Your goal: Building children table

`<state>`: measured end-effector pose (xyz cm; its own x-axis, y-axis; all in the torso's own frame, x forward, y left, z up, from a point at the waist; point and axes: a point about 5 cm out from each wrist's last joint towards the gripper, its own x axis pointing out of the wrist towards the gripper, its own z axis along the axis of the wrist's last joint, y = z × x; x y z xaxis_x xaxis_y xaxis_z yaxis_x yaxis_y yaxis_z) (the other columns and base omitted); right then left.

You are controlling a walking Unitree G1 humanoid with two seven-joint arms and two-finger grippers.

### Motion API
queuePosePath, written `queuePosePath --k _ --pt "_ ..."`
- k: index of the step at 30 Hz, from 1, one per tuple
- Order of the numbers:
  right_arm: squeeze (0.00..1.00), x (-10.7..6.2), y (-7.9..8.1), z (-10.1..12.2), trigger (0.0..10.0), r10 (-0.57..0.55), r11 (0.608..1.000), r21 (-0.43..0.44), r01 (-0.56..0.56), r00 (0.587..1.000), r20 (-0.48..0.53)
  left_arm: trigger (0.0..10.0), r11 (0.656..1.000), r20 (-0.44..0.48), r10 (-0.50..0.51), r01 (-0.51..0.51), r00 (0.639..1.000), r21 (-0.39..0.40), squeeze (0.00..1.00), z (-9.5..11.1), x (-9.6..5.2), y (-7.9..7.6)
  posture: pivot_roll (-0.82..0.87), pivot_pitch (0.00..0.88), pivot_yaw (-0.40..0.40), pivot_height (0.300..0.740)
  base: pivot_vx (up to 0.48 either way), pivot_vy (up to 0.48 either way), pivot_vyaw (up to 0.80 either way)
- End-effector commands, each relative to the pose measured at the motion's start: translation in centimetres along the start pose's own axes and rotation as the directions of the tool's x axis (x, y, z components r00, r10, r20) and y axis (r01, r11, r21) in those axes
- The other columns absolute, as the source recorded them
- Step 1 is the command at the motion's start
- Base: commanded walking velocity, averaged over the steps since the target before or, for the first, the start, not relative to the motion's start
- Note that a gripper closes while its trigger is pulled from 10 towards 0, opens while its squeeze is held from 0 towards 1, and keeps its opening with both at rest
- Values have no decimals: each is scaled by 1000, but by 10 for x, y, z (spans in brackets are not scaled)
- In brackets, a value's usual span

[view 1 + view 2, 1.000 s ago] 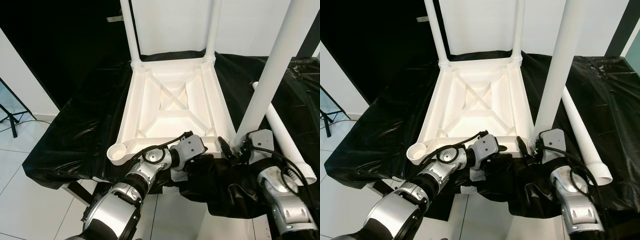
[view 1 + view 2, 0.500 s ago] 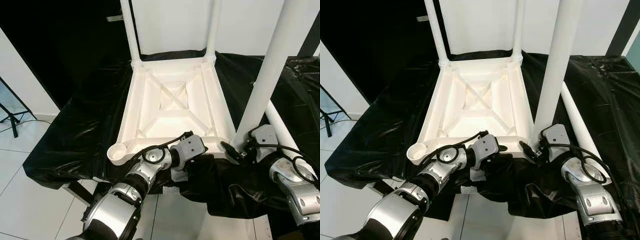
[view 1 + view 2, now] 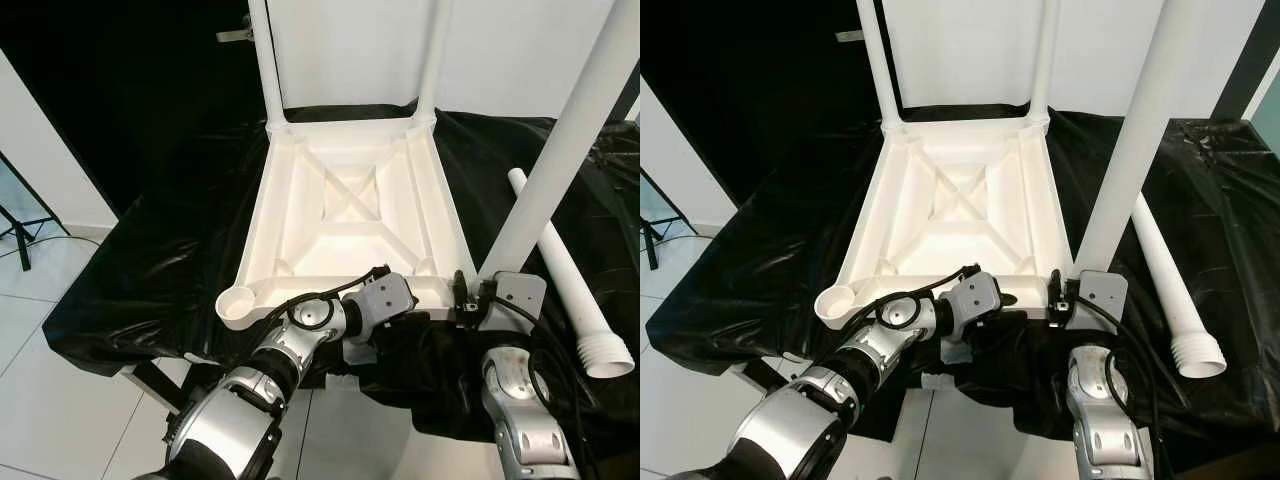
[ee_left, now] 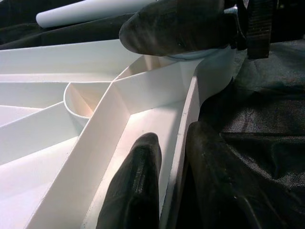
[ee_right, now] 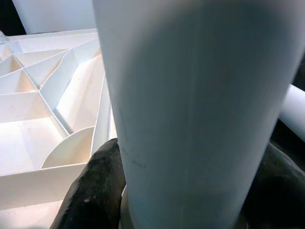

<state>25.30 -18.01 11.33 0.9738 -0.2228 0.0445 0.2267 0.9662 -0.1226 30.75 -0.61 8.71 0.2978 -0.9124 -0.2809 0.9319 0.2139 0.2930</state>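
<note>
Left eye view: a white tabletop (image 3: pixel 350 215) lies upside down on a surface draped in black sheet (image 3: pixel 160 270), ribs up. Two legs (image 3: pixel 265 60) stand in its far corners. The left gripper (image 3: pixel 400 318) sits at the tabletop's near edge, close to the near right corner. The right gripper (image 3: pixel 468 300) is just beyond it at that corner, at the foot of a third leg (image 3: pixel 560 165) that rises tilted up and to the right. A loose leg (image 3: pixel 565 280) lies on the sheet to the right of the right gripper, flared end toward the robot. The near left corner socket (image 3: pixel 238 303) is open, well to the left of the left gripper.

Right eye view: the same layout; the third leg (image 3: pixel 1140 140) meets the tabletop's corner directly above the right gripper (image 3: pixel 1065 298).

Left wrist view: the left gripper (image 4: pixel 174 186) is clamped on the tabletop's edge wall (image 4: pixel 183 143), one finger (image 4: pixel 138 186) inside the rim, the other outside against the sheet. Ahead, the third leg's foot sits in the corner socket.

Right wrist view: the right gripper's fingers (image 5: pixel 90 191) are clamped around the third leg (image 5: pixel 195 109), one on each side of it, with the tabletop's ribs (image 5: pixel 47 95) beside it.
</note>
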Motion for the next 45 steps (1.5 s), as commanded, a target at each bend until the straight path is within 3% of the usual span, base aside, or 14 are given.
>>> queuePosePath --k 1,5,6,8,9,14,15,24,25,27,28,37,39,45 --pt "0 -1 -5 -15 0 -42 999 9 43 996 -84 8039 998 -114 -25 18 993 -62 0 -27 -9 -9 -159 0 66 740 0 0 0" --pt "0 5 1 -13 0 -13 1000 -7 12 996 -86 8039 998 -113 -25 18 993 -59 0 -26 -9 -8 -158 0 66 740 0 0 0" --pt "0 5 14 -11 10000 75 997 -30 -78 994 -75 8118 998 -113 -25 18 993 -57 0 -26 -9 -8 -159 0 64 740 0 0 0" --pt "0 5 14 -11 10000 75 997 -30 -78 994 -75 8118 998 -113 -25 18 993 -57 0 -26 -9 -8 -159 0 64 740 0 0 0" --pt "1000 5 20 -10 10000 112 992 -43 -115 992 -63 8000 998 -114 -24 18 993 -56 0 -26 -9 -8 -159 0 64 740 0 0 0" --pt "1000 9 24 -1 10000 311 948 -75 -311 950 -10 8039 998 -113 -24 18 993 -58 0 -27 -9 -9 -167 1 67 740 0 0 0" --pt "0 13 18 4 10000 350 932 -107 -348 937 5 8078 998 -113 -25 18 993 -59 0 -27 -10 -10 -171 2 66 740 0 0 0" --pt "0 29 -19 24 10000 511 851 -140 -507 859 -2 7961 998 -107 -30 23 994 -63 0 -27 -8 -12 -182 4 65 740 0 0 0" --pt "0 29 -23 27 3255 540 834 -129 -536 842 -6 7961 998 -106 -29 23 994 -64 0 -27 -7 -12 -185 4 66 740 0 0 0" --pt "0 29 -23 27 3255 540 834 -129 -536 842 -6 7961 998 -106 -29 23 994 -64 0 -27 -7 -12 -185 4 66 740 0 0 0" --pt "0 28 -25 28 0 574 811 -122 -572 818 -18 7922 998 -105 -28 22 994 -64 0 -26 -7 -12 -186 5 66 740 0 0 0" --pt "0 25 -28 24 0 641 759 -94 -645 764 -69 7922 998 -105 -24 17 994 -65 0 -26 -8 -11 -176 6 64 740 0 0 0" --pt "0 30 -31 23 0 479 875 -74 -478 878 -3 7961 998 -107 -22 15 994 -66 0 -27 -9 -10 -170 2 65 740 0 0 0" --pt "0 2 -36 8 0 43 998 -56 -37 994 103 7961 998 -109 -13 6 994 -65 0 -27 -10 -8 -160 0 61 740 0 0 0"
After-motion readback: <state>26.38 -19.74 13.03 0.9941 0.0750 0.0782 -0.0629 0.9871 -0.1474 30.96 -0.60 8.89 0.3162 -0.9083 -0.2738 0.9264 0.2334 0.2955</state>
